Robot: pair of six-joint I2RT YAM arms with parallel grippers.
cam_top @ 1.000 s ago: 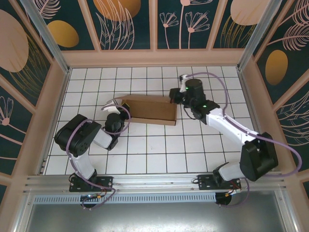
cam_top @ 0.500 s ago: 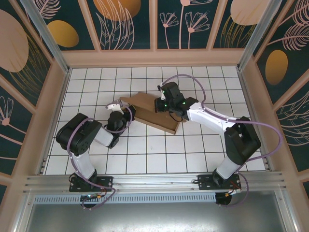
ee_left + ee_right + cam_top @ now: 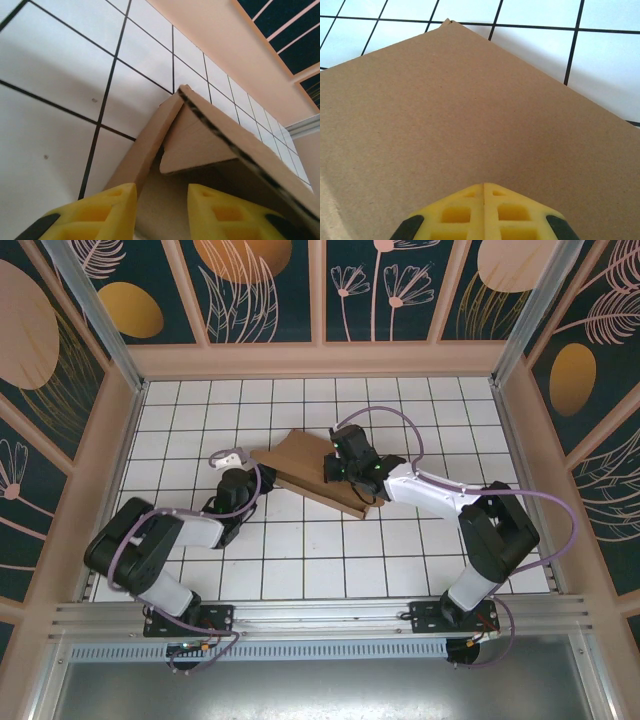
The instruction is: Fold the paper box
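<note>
The paper box [image 3: 300, 462] is a brown cardboard shell lying slantwise in the middle of the tiled table, its lid raised. My left gripper [image 3: 256, 480] sits low at the box's left end. In the left wrist view its yellow fingers [image 3: 100, 210] stand apart, open, with the box's inner floor and a folded corner flap [image 3: 200, 135] just ahead of them. My right gripper [image 3: 340, 466] rests on top of the box. The right wrist view shows its gripper [image 3: 483, 186] shut, its tip against the flat cardboard panel [image 3: 470, 110].
The white tiled table [image 3: 330, 560] has bare tiles in front of the box and behind it. Peach walls [image 3: 320, 358] close in the back and both sides. An aluminium rail [image 3: 320, 615] runs along the near edge by the arm bases.
The right gripper has moved left from the box's right end onto its top. The box has turned slantwise. The left gripper has opened and its arm has stretched out lower.
</note>
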